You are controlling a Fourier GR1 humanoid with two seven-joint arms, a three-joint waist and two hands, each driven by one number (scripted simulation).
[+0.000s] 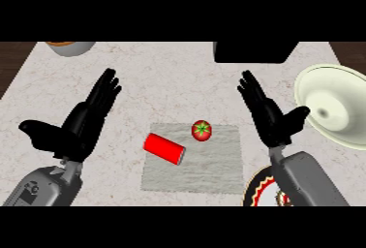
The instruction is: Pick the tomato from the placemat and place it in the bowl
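A red tomato (202,130) with a green stem sits near the far edge of the grey placemat (207,169). The cream bowl (336,107) stands at the right edge of the counter. My right hand (270,117) hovers open between the tomato and the bowl, fingers straight and pointing away from me, apart from both. My left hand (80,123) is open at the left, well clear of the placemat.
A red can (164,148) lies on its side on the placemat's left part, close to the tomato. A patterned plate (261,192) shows under my right forearm. A black object (255,51) and a grey pot (70,47) stand at the far edge.
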